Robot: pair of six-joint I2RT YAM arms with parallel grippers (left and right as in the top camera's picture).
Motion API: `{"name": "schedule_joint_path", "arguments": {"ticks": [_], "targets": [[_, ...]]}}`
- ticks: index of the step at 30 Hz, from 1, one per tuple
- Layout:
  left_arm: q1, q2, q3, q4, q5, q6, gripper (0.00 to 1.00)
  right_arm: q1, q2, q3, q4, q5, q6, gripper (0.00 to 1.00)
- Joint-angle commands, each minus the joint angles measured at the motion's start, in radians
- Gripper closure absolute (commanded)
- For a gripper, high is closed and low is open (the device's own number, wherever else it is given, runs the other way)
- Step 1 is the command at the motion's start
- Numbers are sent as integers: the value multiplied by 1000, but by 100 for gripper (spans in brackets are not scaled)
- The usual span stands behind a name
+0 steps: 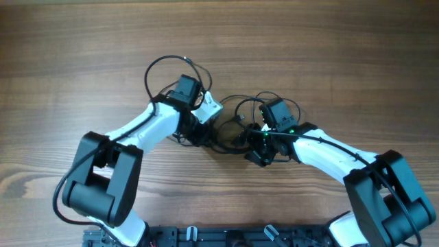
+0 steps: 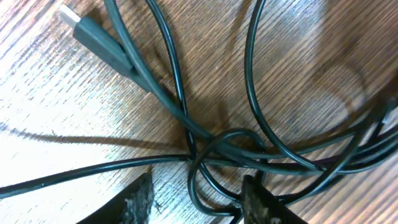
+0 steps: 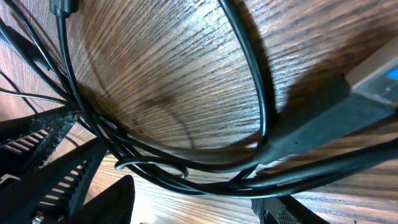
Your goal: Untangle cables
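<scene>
Found the left gripper [image 2: 196, 205] released, jaws apart, one small loop of the cables [image 2: 199, 155] lying between the fingertips [image 2: 140, 202] and resting against one of them, not pinched. Noted, just beyond, several black strands crossing in a knot, with a flat plug [image 2: 93, 34] farther off on the wood. Found the right gripper [image 3: 193, 208] likewise unclenched, jaws wide, a bundle of strands running across the gap. Saw a blue-tongued USB plug [image 3: 367, 87] near it. Located the tangle in the middle of the table [image 1: 309, 41], between both grippers, one loop reaching toward the far side.
</scene>
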Motion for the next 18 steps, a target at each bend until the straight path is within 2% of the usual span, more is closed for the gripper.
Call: {"name": "schedule_joint_path", "arguments": {"ticks": [1, 2, 4, 8, 14, 18], "targets": [[0, 42, -34, -7, -154, -11, 56, 4, 29, -22, -10, 30, -3, 37], [-2, 42, -35, -10, -154, -32, 57, 4, 29, -22, -10, 37, -3, 37], [-4, 42, -35, -29, -162, -32, 50, 4, 29, -22, -10, 37, -3, 37], [-3, -10, -18, -22, -78, -32, 47, 4, 29, -22, -10, 37, -3, 37], [-3, -52, -19, -30, -71, -44, 44, 4, 29, -22, -10, 37, -3, 37], [51, -52, -19, -32, 28, -63, 42, 4, 29, -22, -10, 45, -5, 37]]}}
